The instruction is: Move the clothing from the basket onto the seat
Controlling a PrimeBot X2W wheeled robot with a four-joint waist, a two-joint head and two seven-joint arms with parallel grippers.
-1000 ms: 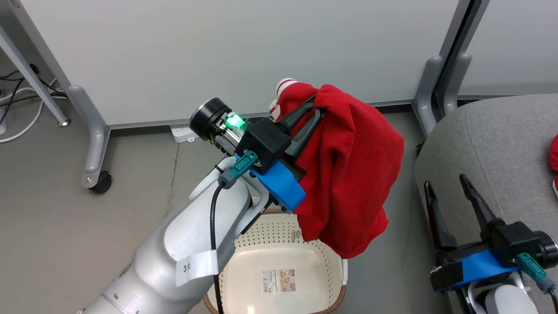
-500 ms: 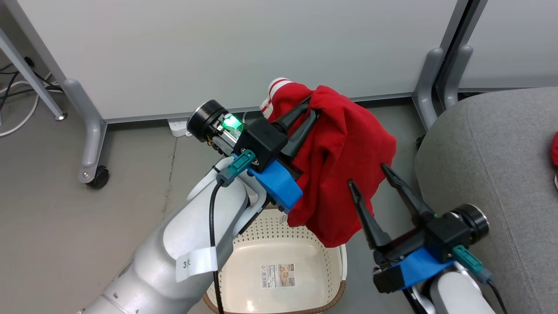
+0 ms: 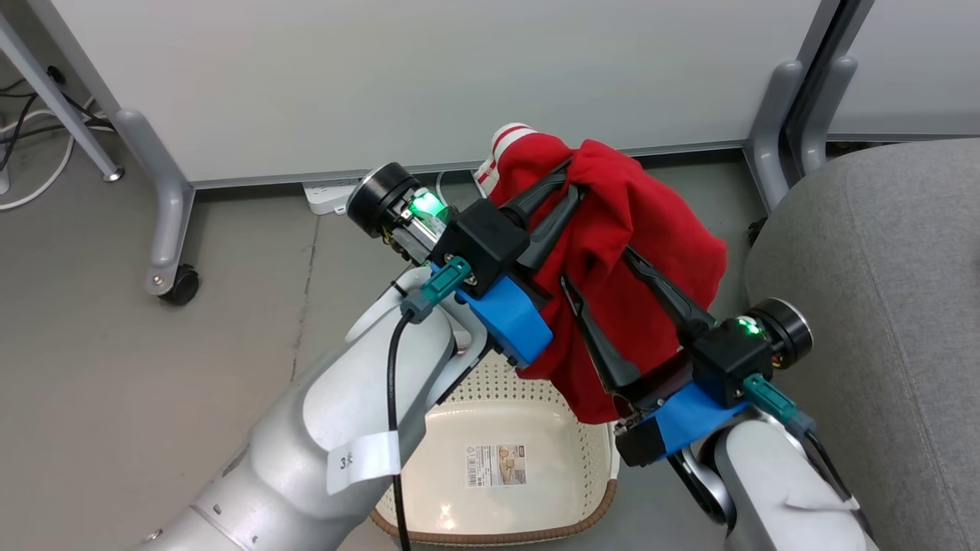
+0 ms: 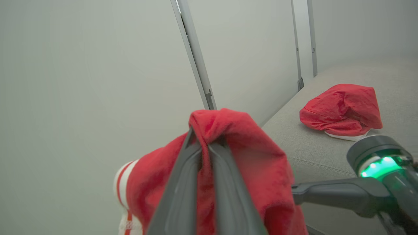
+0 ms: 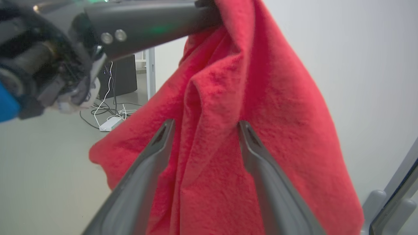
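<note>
A red garment point(image 3: 658, 229) with white striped trim hangs above the cream basket point(image 3: 475, 390), and my left gripper point(image 3: 573, 180) is shut on its top fold. The left wrist view shows those fingers point(image 4: 200, 143) pinching the cloth point(image 4: 248, 143). My right gripper point(image 3: 596, 266) is open, one finger on each side of the hanging cloth; in the right wrist view its fingers point(image 5: 206, 124) straddle a vertical fold of the garment point(image 5: 261, 98). A second red garment point(image 4: 341, 109) lies on the grey seat point(image 4: 310, 143), which stands at the right point(image 3: 880, 252). Inside the basket I see its printed label and nothing else.
White partition panels stand behind on grey legs, one with a caster point(image 3: 178, 287). A white power strip point(image 3: 329, 195) lies on the floor at the panel's foot, and cables trail at the far left. The basket stands on grey floor between my arms.
My right gripper has swung up and left from beside the seat to the hanging garment, still open, and now has the cloth between its fingers. The left gripper keeps its hold.
</note>
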